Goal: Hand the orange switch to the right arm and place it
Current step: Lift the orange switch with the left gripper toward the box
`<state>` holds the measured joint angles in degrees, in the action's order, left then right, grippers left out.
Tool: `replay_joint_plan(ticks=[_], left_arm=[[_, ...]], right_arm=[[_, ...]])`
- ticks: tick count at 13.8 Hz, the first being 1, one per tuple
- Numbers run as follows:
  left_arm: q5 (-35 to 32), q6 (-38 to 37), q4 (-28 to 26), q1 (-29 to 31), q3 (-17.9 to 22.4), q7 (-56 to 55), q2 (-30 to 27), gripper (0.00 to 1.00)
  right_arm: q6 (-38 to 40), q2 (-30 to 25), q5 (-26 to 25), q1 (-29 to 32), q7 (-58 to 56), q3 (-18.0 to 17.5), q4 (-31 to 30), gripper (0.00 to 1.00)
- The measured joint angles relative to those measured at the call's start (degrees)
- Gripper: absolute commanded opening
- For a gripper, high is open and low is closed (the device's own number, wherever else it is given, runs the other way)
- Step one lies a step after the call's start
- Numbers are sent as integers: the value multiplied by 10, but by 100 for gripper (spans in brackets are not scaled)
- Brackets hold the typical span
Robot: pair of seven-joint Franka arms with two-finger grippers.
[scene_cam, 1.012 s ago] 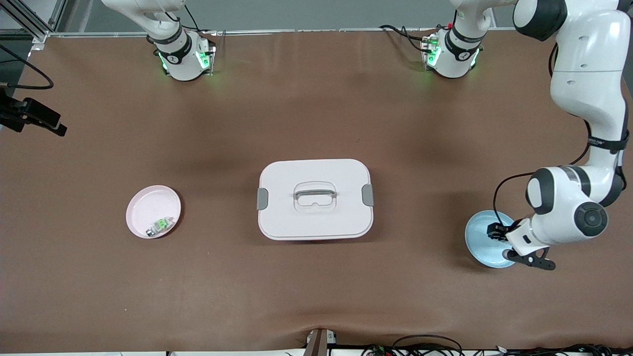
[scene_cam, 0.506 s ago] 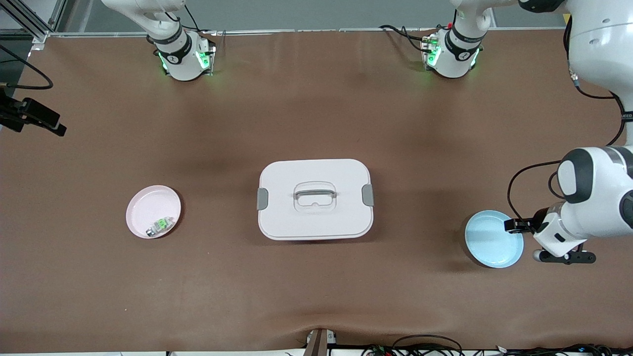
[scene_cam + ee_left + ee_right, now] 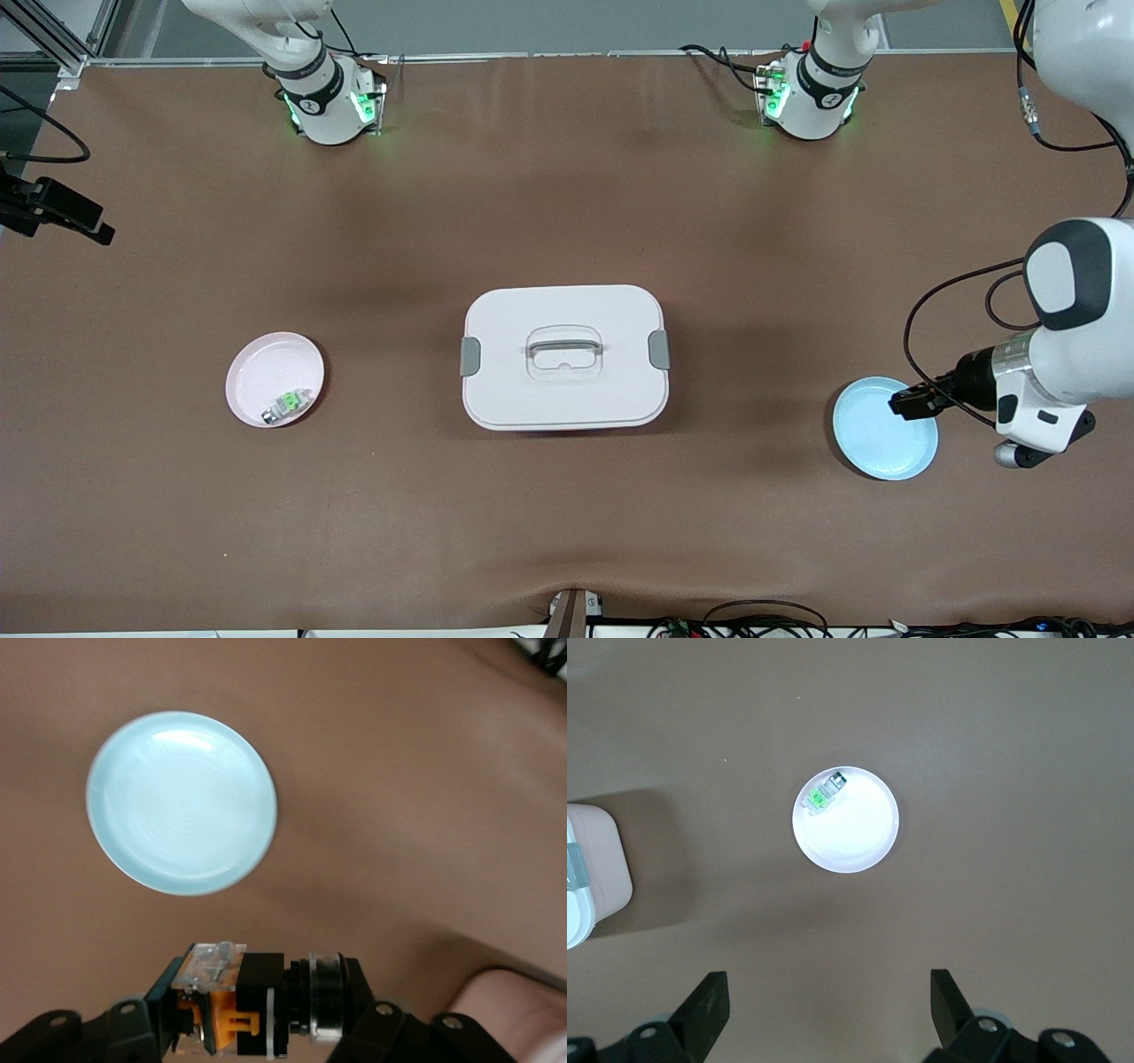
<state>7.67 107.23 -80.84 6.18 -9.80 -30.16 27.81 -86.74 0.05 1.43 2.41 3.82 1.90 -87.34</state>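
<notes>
My left gripper [image 3: 910, 402] is shut on the orange switch [image 3: 252, 997] and holds it in the air over the edge of the light blue plate [image 3: 873, 443]. The switch lies sideways between the fingers, with its black body, orange part and clear block showing. The light blue plate also shows in the left wrist view [image 3: 182, 802], empty, below the gripper. My right gripper [image 3: 828, 1005] is open and empty, high over the table near the pink plate [image 3: 855, 833]. It shows at the left edge of the front view.
A white lidded box [image 3: 564, 356] with a handle sits mid-table. The pink plate [image 3: 266, 368], toward the right arm's end, holds a small silver-and-green switch [image 3: 288, 403]. My black right gripper juts in at that end's table edge.
My left gripper has risen off the blue plate with the switch and drawn back toward the left arm's end of the table. The plate now lies bare.
</notes>
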Motion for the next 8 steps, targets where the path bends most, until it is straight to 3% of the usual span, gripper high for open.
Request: replay_joint_plan(ticks=[8], left_arm=[[77, -4, 1, -1, -98, -422, -63, 17]], right_arm=[[-8, 79, 0, -2, -2, -5, -6, 100]])
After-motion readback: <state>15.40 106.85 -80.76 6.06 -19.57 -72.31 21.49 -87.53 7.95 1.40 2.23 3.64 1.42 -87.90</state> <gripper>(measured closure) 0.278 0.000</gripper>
